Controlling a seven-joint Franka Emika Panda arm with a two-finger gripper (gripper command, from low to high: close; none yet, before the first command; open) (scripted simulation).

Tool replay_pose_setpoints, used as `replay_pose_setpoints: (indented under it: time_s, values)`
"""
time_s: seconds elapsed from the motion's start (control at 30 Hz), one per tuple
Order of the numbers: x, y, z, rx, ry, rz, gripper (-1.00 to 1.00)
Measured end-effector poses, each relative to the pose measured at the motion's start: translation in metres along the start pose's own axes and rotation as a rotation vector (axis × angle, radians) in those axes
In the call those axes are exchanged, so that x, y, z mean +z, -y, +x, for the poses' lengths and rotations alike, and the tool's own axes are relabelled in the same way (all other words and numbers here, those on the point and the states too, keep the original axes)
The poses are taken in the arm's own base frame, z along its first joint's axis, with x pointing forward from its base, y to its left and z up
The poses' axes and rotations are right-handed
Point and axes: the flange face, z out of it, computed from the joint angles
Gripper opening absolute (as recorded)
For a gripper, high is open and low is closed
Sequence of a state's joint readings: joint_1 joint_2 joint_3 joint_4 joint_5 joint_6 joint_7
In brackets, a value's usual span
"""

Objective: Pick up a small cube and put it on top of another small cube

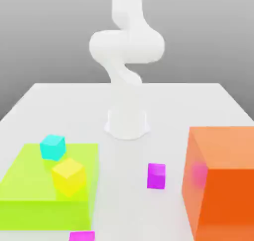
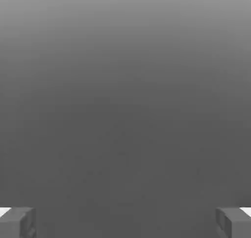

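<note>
One small magenta cube [image 1: 156, 176] rests on the white table [image 1: 59, 101] in front of the arm's base, between the green slab and the orange block. Another small magenta cube [image 1: 82, 236] lies at the table's near edge, cut off by the picture's border. A faint magenta patch [image 1: 200, 174] shines through the orange block's side. In the hand view my gripper [image 2: 125, 222] is open, its grey fingertips [image 2: 17, 222] far apart, with nothing between them and plain grey background beyond.
A large translucent orange block [image 1: 223, 180] stands at the exterior view's right. A low lime-green slab [image 1: 34, 190] at the left carries a cyan cube [image 1: 52, 146] and a yellow cube [image 1: 69, 175]. The white arm [image 1: 126, 46] rises from its base [image 1: 127, 123] at the table's middle.
</note>
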State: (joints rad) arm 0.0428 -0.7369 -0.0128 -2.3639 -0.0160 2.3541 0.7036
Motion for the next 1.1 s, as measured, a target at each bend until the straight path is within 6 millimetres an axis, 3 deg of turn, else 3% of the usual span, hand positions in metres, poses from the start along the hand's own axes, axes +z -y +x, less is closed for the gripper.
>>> replay_pose_setpoints:
  time_s: [0.23,0.47,0.63,0.8,1.1]
  values:
    - [0.140,-0.019,-0.072,-0.374,0.206,-0.071,0.00]
    - [0.238,-0.064,-0.171,-0.738,0.424,-0.090,0.00]
    - [0.280,-0.110,-0.248,-0.995,0.589,-0.072,0.00]
    - [0.299,-0.163,-0.320,-1.233,0.754,-0.029,0.00]
    - [0.346,-0.197,-0.362,-1.272,0.781,-0.021,0.00]
